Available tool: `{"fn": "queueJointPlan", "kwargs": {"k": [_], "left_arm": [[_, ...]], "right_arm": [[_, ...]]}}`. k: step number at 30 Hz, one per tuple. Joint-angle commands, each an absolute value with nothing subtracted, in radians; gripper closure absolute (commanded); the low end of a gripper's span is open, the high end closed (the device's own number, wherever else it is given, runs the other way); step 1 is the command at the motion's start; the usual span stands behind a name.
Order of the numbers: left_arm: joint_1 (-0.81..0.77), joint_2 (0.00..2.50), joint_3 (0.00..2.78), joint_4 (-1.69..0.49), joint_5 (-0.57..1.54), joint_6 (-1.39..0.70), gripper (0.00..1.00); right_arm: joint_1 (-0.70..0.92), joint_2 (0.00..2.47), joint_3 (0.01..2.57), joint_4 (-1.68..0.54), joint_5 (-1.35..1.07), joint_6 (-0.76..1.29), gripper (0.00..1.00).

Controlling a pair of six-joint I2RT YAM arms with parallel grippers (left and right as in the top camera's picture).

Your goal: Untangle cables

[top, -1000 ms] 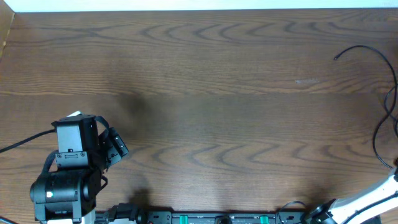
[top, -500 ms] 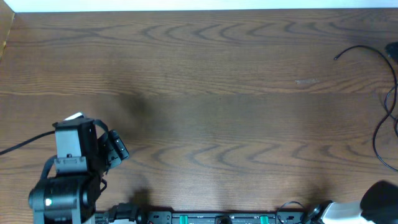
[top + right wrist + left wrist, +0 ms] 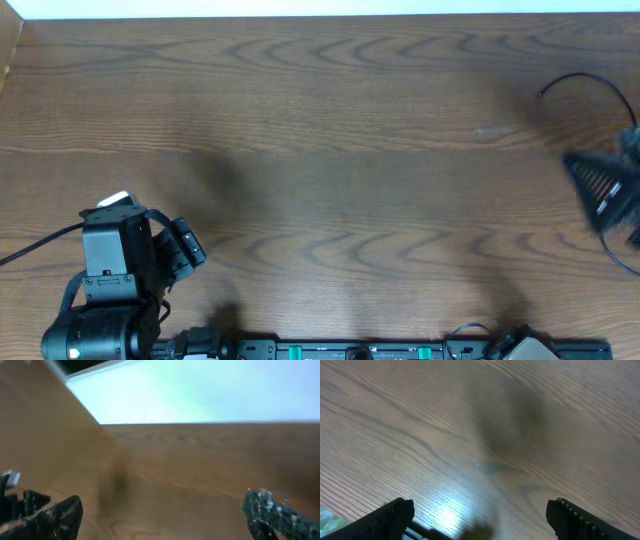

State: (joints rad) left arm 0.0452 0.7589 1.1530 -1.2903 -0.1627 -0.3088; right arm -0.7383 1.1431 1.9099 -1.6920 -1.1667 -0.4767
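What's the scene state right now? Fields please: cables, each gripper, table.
cables: one thin black cable visible by the table's right edge, loose end pointing left; it runs out of frame
left gripper: open, nothing between the fingers, over bare wood near the front-left corner
right gripper: open, holding nothing, blurred in the overhead view, at the right edge beside the cable
contact: neither gripper visibly touches the cable
table: dark wood grain
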Motion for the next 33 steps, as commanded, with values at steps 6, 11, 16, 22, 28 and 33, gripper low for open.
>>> {"fn": "queueJointPlan", "kwargs": {"k": [6,11,16,22,28,33], "left_arm": [[0.049,0.756,1.163,-1.288,-0.168,-0.277,0.09],[0.049,0.756,1.163,-1.289,-0.168,-0.278,0.09],[0.049,0.755,1.163,-1.293,-0.164,-0.282,0.09],[0.049,0.753,1.163,-1.299,-0.164,-0.282,0.09],[0.049,0.728,1.163,-1.306,-0.165,-0.281,0.09],[0.049,0.698,1.163,-1.304,-0.165,-0.281,0.09]], "right_arm": [[-0.741,0.857,1.877,-1.686,-1.248,-0.533,0.12],[-0.717,0.731,1.877,-1.689,-1.249,-0.515,0.17],[-0.709,0.654,1.877,-1.687,-1.169,-0.372,0.01],[-0.649,0.638,1.875,-1.698,-0.898,0.105,0.01],[-0.492,0.572,1.874,-1.698,-0.864,-0.104,0.01],[-0.367,0.466,1.874,-1.698,-0.763,-0.13,0.01]]}}
